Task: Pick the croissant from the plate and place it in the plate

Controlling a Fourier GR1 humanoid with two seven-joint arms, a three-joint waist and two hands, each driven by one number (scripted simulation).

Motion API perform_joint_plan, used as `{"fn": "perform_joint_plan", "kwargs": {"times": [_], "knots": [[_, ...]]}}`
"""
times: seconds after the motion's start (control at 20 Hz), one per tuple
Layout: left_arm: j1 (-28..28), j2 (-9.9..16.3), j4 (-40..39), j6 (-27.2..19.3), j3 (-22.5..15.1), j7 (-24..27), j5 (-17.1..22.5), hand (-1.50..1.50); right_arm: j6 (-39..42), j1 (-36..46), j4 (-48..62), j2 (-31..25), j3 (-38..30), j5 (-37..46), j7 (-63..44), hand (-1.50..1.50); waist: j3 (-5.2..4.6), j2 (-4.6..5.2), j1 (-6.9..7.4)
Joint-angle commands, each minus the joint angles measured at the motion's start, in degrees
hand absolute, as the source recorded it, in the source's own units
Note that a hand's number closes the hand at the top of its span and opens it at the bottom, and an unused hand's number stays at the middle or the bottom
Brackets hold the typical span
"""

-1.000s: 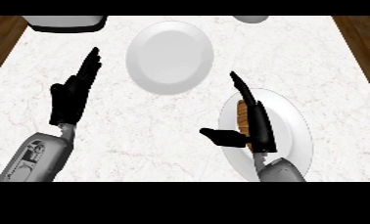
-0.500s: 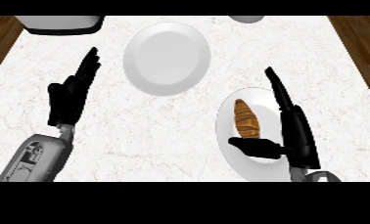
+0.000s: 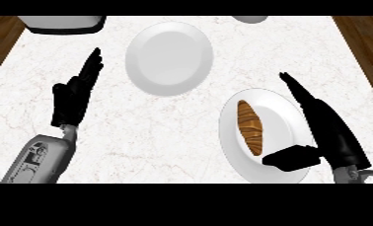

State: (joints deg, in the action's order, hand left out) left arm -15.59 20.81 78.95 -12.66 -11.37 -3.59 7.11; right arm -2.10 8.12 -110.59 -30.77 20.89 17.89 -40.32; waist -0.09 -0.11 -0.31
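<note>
I see brown croissant [image 3: 250, 127] lying lengthwise on near-right white plate [image 3: 280, 102], left of its centre, long axis running away from me. Second white plate [image 3: 169, 57], round, bare, sits farther back and left, well apart from first.

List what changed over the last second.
The right hand slid off the croissant toward the right rim of its plate, uncovering it; fingers straight, thumb below the croissant, nothing grasped. Croissant, empty plate and resting left hand stayed put.
</note>
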Motion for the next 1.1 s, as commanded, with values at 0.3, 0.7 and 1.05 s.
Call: {"fn": "perform_joint_plan", "kwargs": {"times": [0.3, 0.7, 1.05], "knots": [[1.1, -1.5, 1.1, 3.1, 2.9, -0.6, -2.6, 0.0, 11.8, 3.1, 5.5, 3.9, -3.9, -2.8, -4.0, -1.5, 0.1, 0.09, 0.44], [-2.9, -1.2, 0.6, 6.0, 6.8, -4.5, -2.4, 0.0, 17.2, 4.1, 11.6, 6.4, -2.0, 1.3, -4.2, -1.5, 0.08, 0.12, 0.25], [-0.5, -4.6, 4.0, 5.5, 6.3, -4.8, -6.5, 0.0, 15.3, 6.3, 26.8, 13.1, -3.0, 7.6, 5.5, -1.5, 0.11, 0.15, 0.49]]}}
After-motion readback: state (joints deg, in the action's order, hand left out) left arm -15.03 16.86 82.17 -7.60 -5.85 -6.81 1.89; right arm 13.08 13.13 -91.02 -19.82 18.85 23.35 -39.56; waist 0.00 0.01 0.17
